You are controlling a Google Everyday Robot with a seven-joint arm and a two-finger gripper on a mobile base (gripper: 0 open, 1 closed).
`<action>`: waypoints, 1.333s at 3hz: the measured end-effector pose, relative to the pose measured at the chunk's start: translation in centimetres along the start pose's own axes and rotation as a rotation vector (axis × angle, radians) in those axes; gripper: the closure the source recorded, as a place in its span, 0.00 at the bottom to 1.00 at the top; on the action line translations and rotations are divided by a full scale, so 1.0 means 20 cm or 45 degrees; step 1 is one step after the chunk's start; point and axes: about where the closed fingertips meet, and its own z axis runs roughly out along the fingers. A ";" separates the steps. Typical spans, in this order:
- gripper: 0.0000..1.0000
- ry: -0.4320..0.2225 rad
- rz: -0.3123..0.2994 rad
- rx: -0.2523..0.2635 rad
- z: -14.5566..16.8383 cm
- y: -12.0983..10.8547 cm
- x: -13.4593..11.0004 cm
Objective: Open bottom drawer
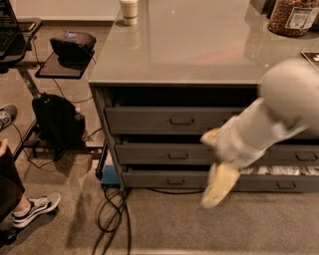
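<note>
Bottom drawer [149, 178] | jaws before its right end, right of pull [175, 182] | spread, empty

The countertop [199, 45] is being shown with a smooth, glossy grey finish, light being reflected across it. The bottom drawer [149, 178] is being presented with a matt dark grey front, metal-looking, and its loop pull has the same flat finish. The gripper [219, 179], in front of the lower drawers towards the right of the stack, is being seen as pale yellowish, matt and plastic-looking. The arm casing [289, 94] is being noted as smooth off-white plastic. The floor [164, 224] is being read as smooth, mottled concrete. Backpack [57, 119]: dull black cloth. Cup [129, 10]: matt, paper-like. Jar [291, 17]: clear, glossy.
</note>
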 end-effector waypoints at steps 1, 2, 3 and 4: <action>0.00 -0.051 0.014 -0.222 0.71 0.13 0.02; 0.00 -0.063 0.069 -0.307 1.23 0.14 0.01; 0.00 -0.143 0.182 -0.256 1.68 -0.05 0.00; 0.00 -0.301 0.291 -0.099 1.97 -0.37 0.03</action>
